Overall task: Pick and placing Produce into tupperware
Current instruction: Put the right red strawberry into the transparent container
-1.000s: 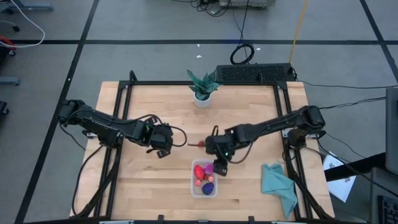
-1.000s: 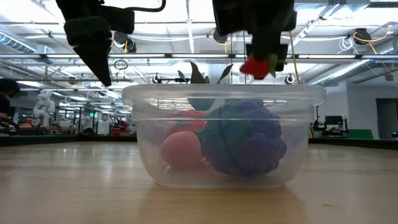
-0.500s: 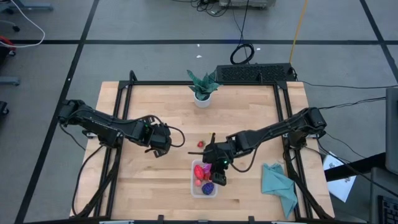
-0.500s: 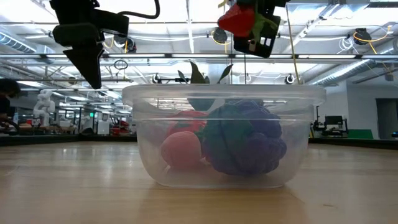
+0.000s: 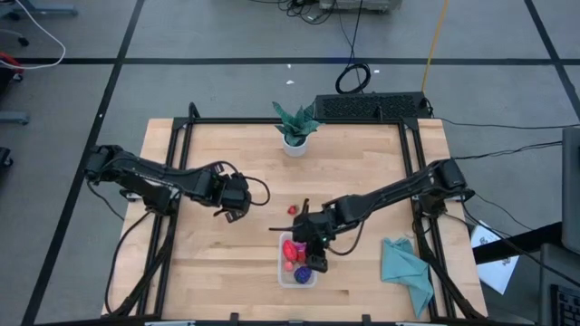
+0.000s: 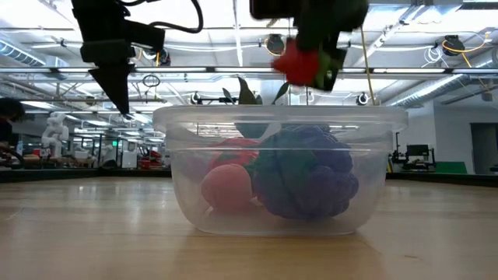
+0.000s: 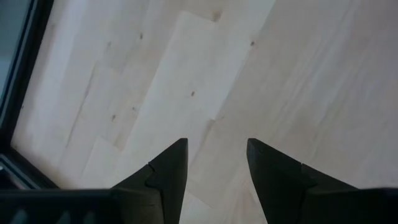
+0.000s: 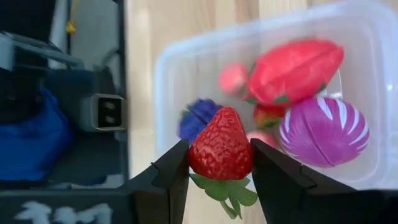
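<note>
The clear tupperware stands on the table near its near edge. It holds a red piece, a magenta striped piece, a small pink piece and a dark purple piece. My right gripper is shut on a red toy strawberry above the tupperware. Another small red piece lies on the table just beyond it. My left gripper hangs open and empty over bare wood, to the left of the tupperware. My right gripper pinches the strawberry by its two opposite sides between its two fingers. The fingers come from above, pointing down toward the tupperware. The strawberry is lifted clear above the tupperware's rim, its tip pointing left and its green leaves to the right.
A green potted plant in a white pot stands at the table's far edge. A teal cloth lies at the near right. Black frame rails run along the table's left and right sides.
My right gripper has carried the strawberry toward the table's near edge, from beside the tupperware's far end to above it, staying shut on it. The strawberry stays lifted clear.
</note>
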Controlling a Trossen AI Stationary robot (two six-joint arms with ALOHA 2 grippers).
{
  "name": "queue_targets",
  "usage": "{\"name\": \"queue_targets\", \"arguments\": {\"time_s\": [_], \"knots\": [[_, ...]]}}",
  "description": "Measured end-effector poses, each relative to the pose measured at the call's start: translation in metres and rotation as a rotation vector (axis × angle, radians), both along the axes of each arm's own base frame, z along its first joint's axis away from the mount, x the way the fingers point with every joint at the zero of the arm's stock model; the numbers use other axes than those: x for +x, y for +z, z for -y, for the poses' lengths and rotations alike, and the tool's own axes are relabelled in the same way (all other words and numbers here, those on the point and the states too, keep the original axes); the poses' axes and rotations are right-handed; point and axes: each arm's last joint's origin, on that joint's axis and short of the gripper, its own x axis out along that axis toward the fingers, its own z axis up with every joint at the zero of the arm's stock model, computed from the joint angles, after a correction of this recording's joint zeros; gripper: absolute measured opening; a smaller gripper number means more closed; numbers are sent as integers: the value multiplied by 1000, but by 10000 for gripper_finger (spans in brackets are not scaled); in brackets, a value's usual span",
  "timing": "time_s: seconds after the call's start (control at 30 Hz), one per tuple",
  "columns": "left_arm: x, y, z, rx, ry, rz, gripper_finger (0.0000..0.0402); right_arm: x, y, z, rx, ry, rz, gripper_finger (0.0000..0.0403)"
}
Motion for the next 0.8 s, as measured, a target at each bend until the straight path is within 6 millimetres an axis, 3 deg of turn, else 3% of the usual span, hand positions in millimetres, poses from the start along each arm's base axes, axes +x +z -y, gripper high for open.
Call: {"name": "queue_targets", "arguments": {"time_s": [0.33, 0.8], "knots": [[0, 0, -3, -9, -5, -13, 170, 10, -34, 2, -18, 29, -73, 141], [0, 0, -7, -4, 4, -16, 170, 12, -37, 1, -19, 31, -67, 141]]}}
